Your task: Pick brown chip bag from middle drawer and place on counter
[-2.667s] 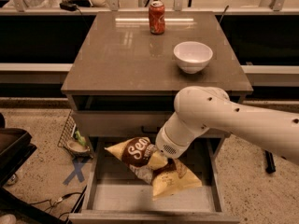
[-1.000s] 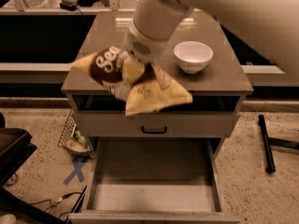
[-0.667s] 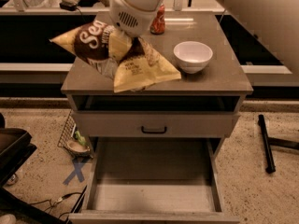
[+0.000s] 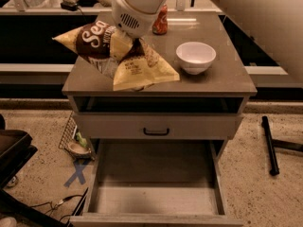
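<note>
The brown chip bag (image 4: 97, 40), crinkled, with a dark brown patch, white script and yellow-tan ends, hangs over the left front part of the counter (image 4: 213, 82). Its lower yellow end (image 4: 142, 72) is at or just above the counter top. My gripper (image 4: 127, 45) comes down from the white wrist (image 4: 137, 8) and is shut on the bag's middle, with the fingers mostly buried in the crinkled foil. The middle drawer (image 4: 156, 193) is pulled out below, and its pale floor is bare.
A white bowl (image 4: 195, 56) sits on the counter's right half and a red soda can (image 4: 161, 20) at its back. A shut drawer front with a black handle (image 4: 156, 131) lies above the open drawer. On the floor are a black bar (image 4: 270, 145), a blue tape cross (image 4: 77, 173) and a wire rack (image 4: 71, 136).
The gripper has lifted the bag out of the drawer and carried it up and left over the counter. In the last 0.7 s it has barely shifted.
</note>
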Controlling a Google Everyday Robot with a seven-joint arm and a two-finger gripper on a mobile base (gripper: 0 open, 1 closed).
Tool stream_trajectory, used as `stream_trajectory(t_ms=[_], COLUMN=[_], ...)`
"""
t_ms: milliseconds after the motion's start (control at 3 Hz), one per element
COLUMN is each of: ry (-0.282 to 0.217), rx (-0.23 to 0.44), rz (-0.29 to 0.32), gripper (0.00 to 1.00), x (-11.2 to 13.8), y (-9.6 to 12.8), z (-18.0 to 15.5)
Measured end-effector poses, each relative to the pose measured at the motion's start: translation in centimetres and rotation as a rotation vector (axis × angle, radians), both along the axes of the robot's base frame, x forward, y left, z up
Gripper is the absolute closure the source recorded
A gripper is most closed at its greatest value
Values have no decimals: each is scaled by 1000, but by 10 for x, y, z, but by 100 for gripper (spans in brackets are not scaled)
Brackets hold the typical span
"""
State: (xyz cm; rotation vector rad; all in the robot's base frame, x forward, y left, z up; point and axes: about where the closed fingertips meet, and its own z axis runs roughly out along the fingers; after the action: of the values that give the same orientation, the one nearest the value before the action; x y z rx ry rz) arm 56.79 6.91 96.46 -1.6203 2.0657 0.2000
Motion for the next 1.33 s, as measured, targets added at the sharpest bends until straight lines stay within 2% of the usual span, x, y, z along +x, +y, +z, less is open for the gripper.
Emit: stream_trajectory(t_ms=[333, 667, 1000, 1333], ry=[-35, -89, -135, -154], rx=[52, 162, 230, 264], rz=[-29, -67, -99, -135], gripper=[100, 100, 100, 100], x=[46, 115, 170, 207], y=[11, 28, 45, 55], z=[-1, 7, 6, -5])
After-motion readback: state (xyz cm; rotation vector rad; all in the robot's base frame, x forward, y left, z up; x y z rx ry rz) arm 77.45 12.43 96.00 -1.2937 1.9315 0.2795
